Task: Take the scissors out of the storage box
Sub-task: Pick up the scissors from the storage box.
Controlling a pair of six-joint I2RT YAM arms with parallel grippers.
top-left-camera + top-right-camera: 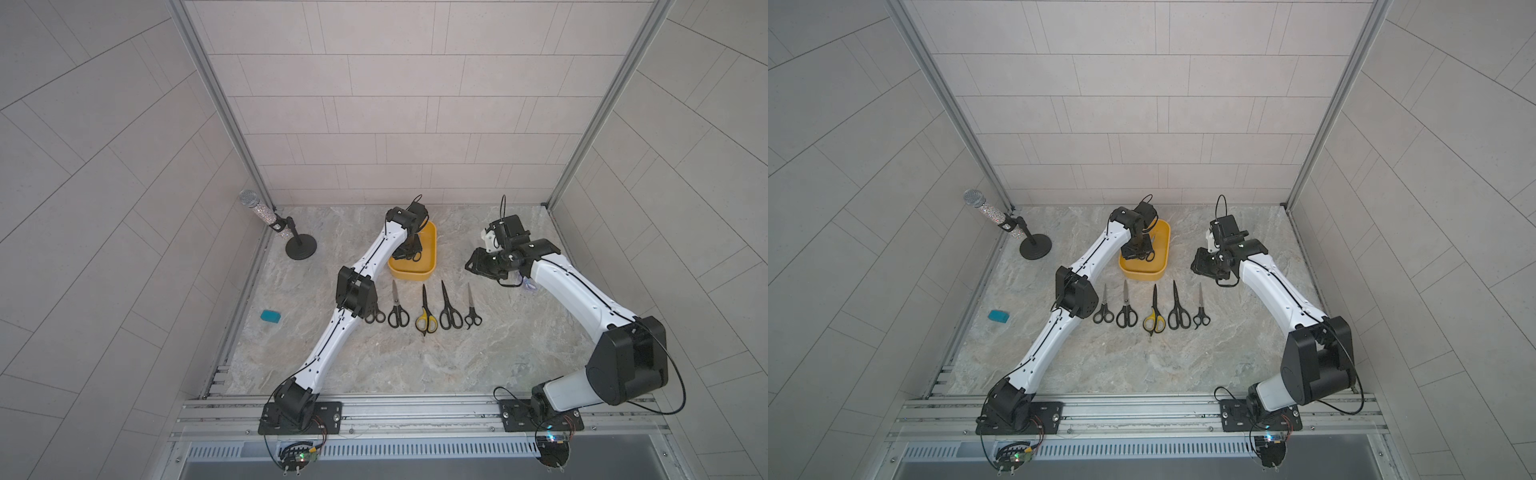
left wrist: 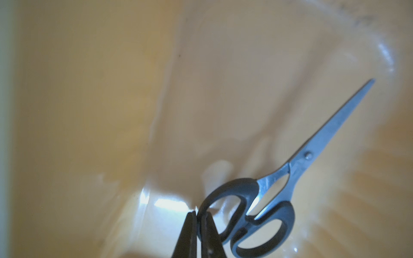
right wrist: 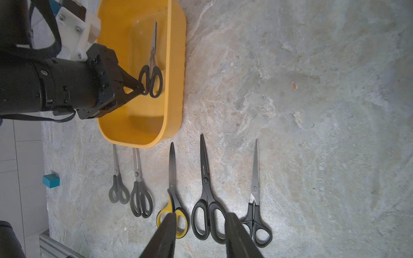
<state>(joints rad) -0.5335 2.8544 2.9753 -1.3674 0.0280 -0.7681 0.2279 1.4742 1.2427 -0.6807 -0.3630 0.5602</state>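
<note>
The mustard-yellow storage box (image 1: 429, 266) (image 1: 1164, 259) (image 3: 176, 67) stands mid-table. One black-handled pair of scissors (image 2: 312, 156) (image 3: 152, 64) is inside it, steel blades towards the box's far end. My left gripper (image 2: 199, 215) (image 3: 140, 88) (image 1: 411, 251) reaches down into the box and is shut on one handle ring of that pair. Several more scissors lie in a row on the table in front of the box, among them a yellow-and-black pair (image 1: 426, 322) (image 3: 173, 201). My right gripper (image 3: 201, 215) (image 1: 478, 262) hovers right of the box, open and empty.
A microphone on a round stand (image 1: 300, 248) is at the back left, and a teal block (image 1: 270, 316) (image 3: 51, 180) lies near the left edge. My left arm's elbow (image 1: 355, 293) overhangs the leftmost scissors of the row. Aluminium rails run along the front edge.
</note>
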